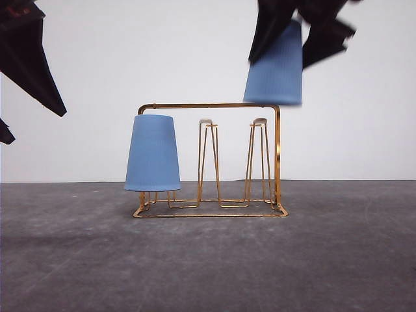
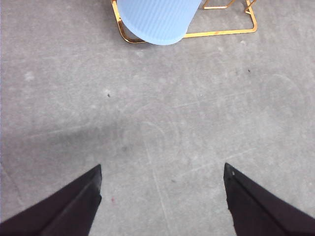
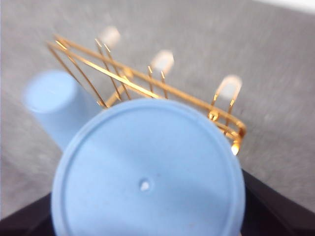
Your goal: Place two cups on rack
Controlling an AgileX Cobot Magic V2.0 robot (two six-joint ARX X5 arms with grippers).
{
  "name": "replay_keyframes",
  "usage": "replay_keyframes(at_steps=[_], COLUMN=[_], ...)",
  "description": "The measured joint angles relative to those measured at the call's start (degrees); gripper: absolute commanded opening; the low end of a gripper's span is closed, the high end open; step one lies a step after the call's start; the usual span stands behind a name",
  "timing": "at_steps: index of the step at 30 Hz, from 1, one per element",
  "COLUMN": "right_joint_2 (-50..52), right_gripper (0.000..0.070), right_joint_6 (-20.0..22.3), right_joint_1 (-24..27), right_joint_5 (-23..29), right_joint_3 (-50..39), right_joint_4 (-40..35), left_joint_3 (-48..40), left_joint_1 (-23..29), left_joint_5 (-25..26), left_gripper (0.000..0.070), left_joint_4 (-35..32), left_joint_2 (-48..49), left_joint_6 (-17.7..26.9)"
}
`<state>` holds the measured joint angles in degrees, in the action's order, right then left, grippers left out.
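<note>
Second cup held above the rack's right end

The gold wire rack (image 1: 211, 159) stands mid-counter, one blue cup (image 1: 153, 153) inverted on its left prongs; right gripper (image 1: 296, 36) fingers clamp the second cup (image 1: 275, 68), left gripper (image 2: 162, 189) fingers apart. Misaligned lowering could strike the top rail.

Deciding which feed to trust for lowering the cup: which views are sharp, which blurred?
Front view: rack crisp, held cup slightly smeared. Right wrist view: prongs and placed cup soft, motion-blurred. Left wrist view: sharp, evenly lit.
</note>
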<state>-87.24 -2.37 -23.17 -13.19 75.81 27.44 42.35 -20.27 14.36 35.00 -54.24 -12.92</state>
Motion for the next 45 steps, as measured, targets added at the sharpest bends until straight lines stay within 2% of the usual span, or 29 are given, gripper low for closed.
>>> replay_keyframes(at_steps=[8, 10, 14, 16, 21, 27, 31, 36, 40, 45], right_joint_2=[-10.20, -12.10, -14.58, -14.82, -14.31, -11.06, -8.22, -4.75, -1.64, 6.63], right_gripper=[0.0362, 0.0393, 0.0517, 0.0555, 0.0574, 0.0581, 0.0580, 0.0580, 0.0580, 0.0579], right_joint_6=[0.00, 0.00, 0.00, 0.00, -0.02, -0.02, -0.02, 0.00, 0.00, -0.17], right_joint_1=[-0.01, -0.01, -0.01, -0.01, -0.16, -0.03, -0.03, -0.33, -1.70, -4.77], right_joint_5=[0.00, 0.00, 0.02, 0.33, 1.40, 1.40, 1.36, 1.27, 1.29, 1.25], right_joint_3=[0.00, 0.00, -0.04, -0.04, -0.04, 4.45, 10.02, 9.88, 2.66, -11.32], right_joint_4=[-4.15, -4.15, -4.09, -4.07, -3.04, 7.10, 18.41, 29.75, 25.74, 13.56], left_joint_3=[0.00, 0.00, 0.00, 0.00, 0.00, 0.00, 0.00, 0.00, 0.00, 0.00], left_joint_1=[0.00, 0.00, 0.00, 0.00, 0.00, 0.00, 0.00, 0.00, 0.00, 0.00], left_joint_5=[0.01, 0.01, -0.01, -0.01, -0.01, -0.01, 0.01, 0.01, -0.01, -0.01], left_gripper=[0.0457, 0.0457, 0.0457, 0.0457, 0.0457, 0.0457, 0.0457, 0.0457, 0.0457, 0.0457], left_joint_4=[-0.02, 0.00, -0.02, -0.02, -0.04, -0.04, -0.04, -0.04, -0.04, 0.00], left_joint_2=[0.00, 0.00, 0.00, 0.00, 0.00, 0.00, 0.00, 0.00, 0.00, 0.00], left_joint_6=[-0.01, -0.01, 0.01, -0.01, -0.01, -0.01, 0.01, -0.01, 0.00, -0.01])
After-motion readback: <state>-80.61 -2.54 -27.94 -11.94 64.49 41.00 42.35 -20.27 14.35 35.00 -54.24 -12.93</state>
